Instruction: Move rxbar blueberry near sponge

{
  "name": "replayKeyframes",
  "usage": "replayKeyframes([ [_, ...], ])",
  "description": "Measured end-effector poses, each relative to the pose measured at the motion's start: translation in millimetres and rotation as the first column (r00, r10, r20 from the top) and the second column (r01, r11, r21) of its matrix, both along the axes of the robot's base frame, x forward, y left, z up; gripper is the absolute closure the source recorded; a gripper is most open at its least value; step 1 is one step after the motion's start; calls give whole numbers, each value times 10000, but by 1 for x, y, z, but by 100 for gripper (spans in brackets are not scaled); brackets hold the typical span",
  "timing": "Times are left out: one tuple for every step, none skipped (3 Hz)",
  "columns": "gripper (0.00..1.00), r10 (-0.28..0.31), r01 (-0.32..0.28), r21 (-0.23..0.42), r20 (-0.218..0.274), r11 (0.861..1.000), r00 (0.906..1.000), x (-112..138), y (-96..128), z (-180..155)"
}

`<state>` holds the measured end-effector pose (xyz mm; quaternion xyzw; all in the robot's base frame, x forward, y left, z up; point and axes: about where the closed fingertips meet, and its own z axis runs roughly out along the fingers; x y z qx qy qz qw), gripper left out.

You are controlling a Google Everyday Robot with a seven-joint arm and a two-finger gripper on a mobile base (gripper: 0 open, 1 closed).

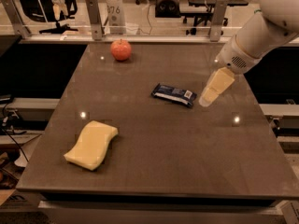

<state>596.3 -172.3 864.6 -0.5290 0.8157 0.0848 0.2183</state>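
Observation:
The rxbar blueberry (174,94), a dark blue flat bar with a white label patch, lies flat near the middle of the table. The sponge (92,144), a pale yellow wavy slab, lies at the front left, well apart from the bar. My gripper (207,100) hangs from the white arm at the right, its yellowish fingers pointing down just right of the bar's end, above the table. It holds nothing.
A red apple (121,49) sits at the back left of the dark table (187,153). A metal rail with posts (93,17) runs behind the table's far edge. The table edge drops off at right and front.

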Motion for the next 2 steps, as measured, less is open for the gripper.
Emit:
replayKeyframes([
  [0, 354, -353, 231, -59, 9991, 9994, 0, 23, -12],
  [0, 729, -725, 324, -108, 9968, 9973, 0, 44, -25],
])
